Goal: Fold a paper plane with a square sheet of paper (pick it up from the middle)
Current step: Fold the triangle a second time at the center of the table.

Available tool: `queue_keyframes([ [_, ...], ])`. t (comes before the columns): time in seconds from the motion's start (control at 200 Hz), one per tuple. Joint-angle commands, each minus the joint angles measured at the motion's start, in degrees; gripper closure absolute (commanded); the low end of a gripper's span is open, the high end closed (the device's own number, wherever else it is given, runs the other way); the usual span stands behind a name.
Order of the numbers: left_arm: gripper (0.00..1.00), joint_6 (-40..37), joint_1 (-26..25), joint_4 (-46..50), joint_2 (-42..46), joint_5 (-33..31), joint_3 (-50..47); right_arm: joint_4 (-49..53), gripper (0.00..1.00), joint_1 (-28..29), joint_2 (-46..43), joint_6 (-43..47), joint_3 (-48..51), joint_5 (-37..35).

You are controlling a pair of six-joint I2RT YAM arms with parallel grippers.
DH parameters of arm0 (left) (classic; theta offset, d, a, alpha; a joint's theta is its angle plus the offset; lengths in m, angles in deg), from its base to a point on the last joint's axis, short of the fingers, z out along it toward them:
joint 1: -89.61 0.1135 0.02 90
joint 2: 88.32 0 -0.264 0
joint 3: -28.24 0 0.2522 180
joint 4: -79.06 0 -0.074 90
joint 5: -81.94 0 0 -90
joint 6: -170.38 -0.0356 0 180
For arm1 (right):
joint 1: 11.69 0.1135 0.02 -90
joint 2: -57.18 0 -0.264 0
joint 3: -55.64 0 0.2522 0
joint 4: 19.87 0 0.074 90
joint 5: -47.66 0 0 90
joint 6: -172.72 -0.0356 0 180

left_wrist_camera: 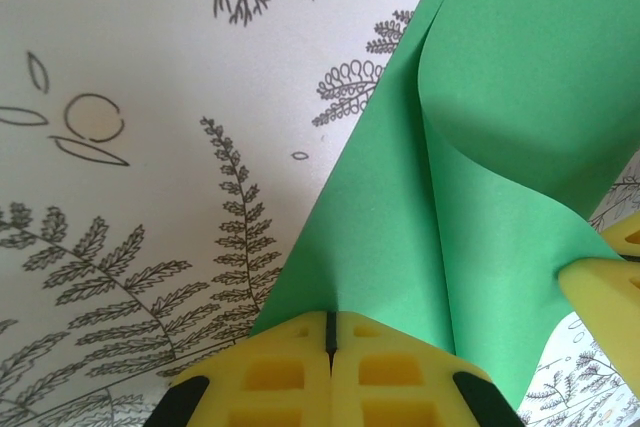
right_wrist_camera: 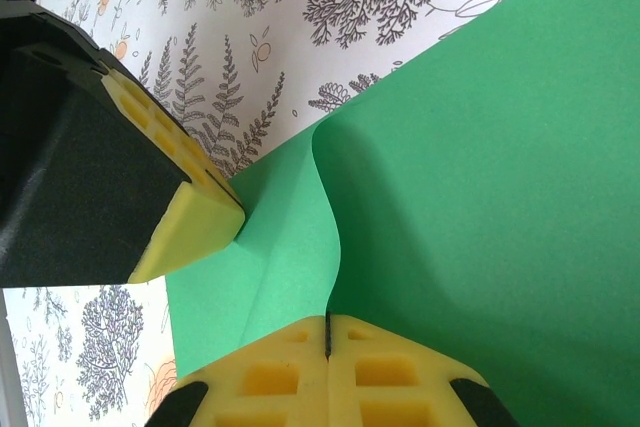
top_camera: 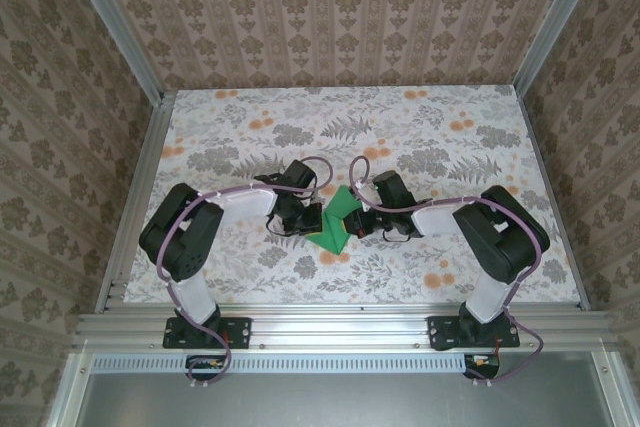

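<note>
The left claw point(left_wrist_camera: 330, 332) and right claw point(right_wrist_camera: 328, 329) are each pressed together, pinching an edge of the paper point(top_camera: 336, 223), which lies on mid-desk, bowed up between them. Uneven pulling could tear it, or the bow could set a crooked crease.

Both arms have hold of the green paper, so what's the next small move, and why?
Probably lower the raised part of the paper and flatten it: left fingers and right fingers both pinch it, yet it only curls softly between them, uncreased.
</note>
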Motion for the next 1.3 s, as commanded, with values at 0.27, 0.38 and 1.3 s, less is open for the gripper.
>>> queue_keyframes([
  [0.27,0.97,-1.37,-0.62,3.65,-2.81,-2.65,-0.33,0.68,0.96,-0.24,0.69,2.19,0.06,-1.32],
  [0.38,0.97,-1.51,-0.69,3.62,-2.99,-2.56,-0.11,1.56,0.96,-0.18,1.08,2.95,-0.26,-1.99],
  [1.3,0.97,-1.73,-0.86,4.02,-3.19,-2.65,0.32,4.14,0.96,0.96,2.94,4.19,-1.19,-5.55],
])
